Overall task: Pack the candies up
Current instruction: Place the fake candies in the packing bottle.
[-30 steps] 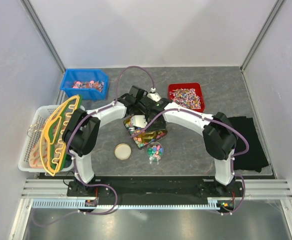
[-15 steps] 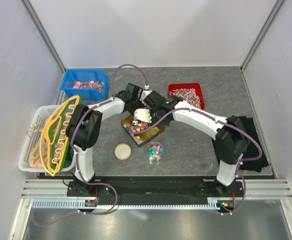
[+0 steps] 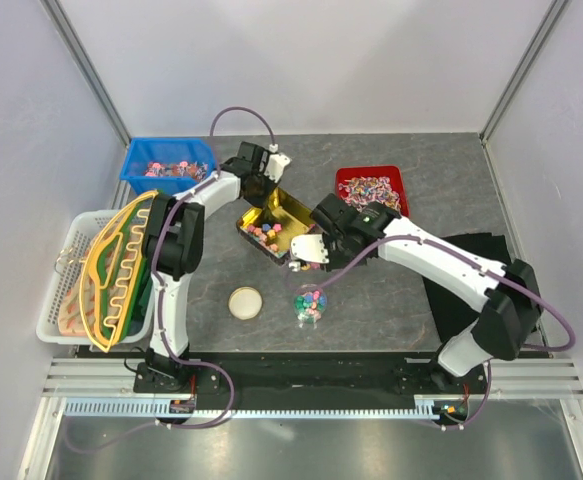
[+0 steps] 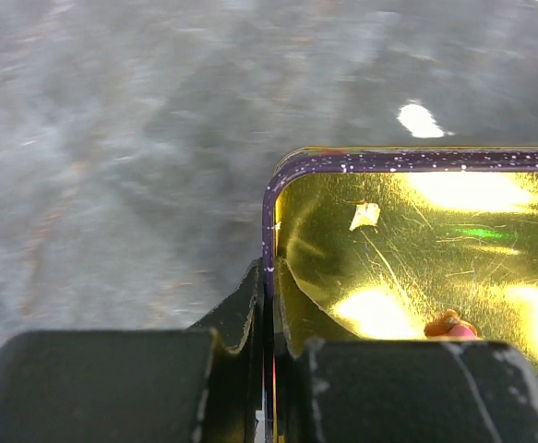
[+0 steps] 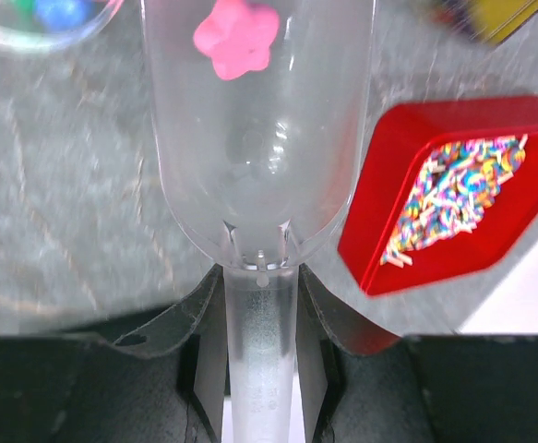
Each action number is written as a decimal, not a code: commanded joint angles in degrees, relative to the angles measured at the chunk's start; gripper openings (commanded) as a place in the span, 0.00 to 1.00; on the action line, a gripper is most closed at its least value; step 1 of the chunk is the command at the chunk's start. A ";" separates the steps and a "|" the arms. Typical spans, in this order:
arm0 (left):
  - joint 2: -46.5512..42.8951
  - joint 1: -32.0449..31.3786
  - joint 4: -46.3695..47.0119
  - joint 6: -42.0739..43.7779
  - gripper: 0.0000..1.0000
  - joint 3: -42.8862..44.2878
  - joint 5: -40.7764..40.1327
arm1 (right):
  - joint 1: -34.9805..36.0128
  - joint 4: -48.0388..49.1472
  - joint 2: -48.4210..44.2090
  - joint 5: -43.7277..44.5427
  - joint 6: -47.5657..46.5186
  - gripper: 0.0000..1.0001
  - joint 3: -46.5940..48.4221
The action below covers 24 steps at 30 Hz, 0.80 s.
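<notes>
1. The blue bin (image 3: pixel 131 180) holds wrapped sweets (image 3: pixel 176 168).
2. The left tool (image 4: pixel 270 360) is clamped on the rim of the open gold tin (image 3: pixel 296 212). Mixed candies (image 3: pixel 264 234) lie in the tin's near half.
3. A round lid (image 3: pixel 245 302) lies flat on the worktop (image 3: pixel 391 300).
4. The clear jar (image 3: pixel 311 305) beside it holds more candies.
5. The right tool (image 5: pixel 259 314) is clamped on the handle of the clear scoop (image 5: pixel 259 138), which is between the tin and the jar with one pink candy (image 5: pixel 236 41) inside.
6. The red bin (image 3: pixel 346 180) holds striped wrapped sweets.

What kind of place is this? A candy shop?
Probably a robot test booth, not a shop. A left robot arm and a right robot arm stand at a table, plain walls close it in, and sweets sit in a blue bin and a red bin.
</notes>
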 commanded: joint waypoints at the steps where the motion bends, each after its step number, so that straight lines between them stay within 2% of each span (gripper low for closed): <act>1: 1.83 2.16 -1.19 -1.42 0.02 4.41 -0.42 | 3.27 -6.62 -5.35 4.04 -1.49 0.00 -2.92; 3: 1.84 2.43 -1.81 -1.42 0.04 5.38 -0.42 | 5.02 -7.42 -6.58 7.27 -1.49 0.00 -4.60; 8: 0.87 2.43 -3.30 -1.77 0.15 6.35 1.15 | 7.57 -7.42 -7.55 11.51 0.44 0.00 -8.56; 10: 0.17 2.43 -3.92 -1.68 0.25 6.35 1.68 | 9.24 -7.33 -7.73 13.61 0.88 0.00 -9.52; 20: -3.61 2.61 -5.32 -1.86 0.30 5.21 3.27 | 13.29 -6.72 -6.24 19.95 1.06 0.00 -10.41; 21: -4.66 2.61 -5.41 -1.95 0.36 5.12 3.44 | 13.64 -6.72 -6.15 20.56 0.97 0.00 -11.10; 23: -5.54 2.78 -5.59 -2.12 0.39 4.77 4.06 | 13.91 -6.45 -6.06 22.66 0.36 0.00 -11.81; 24: -6.59 2.87 -5.76 -1.86 0.45 4.77 4.23 | 13.91 -6.28 -6.06 23.29 0.10 0.00 -12.42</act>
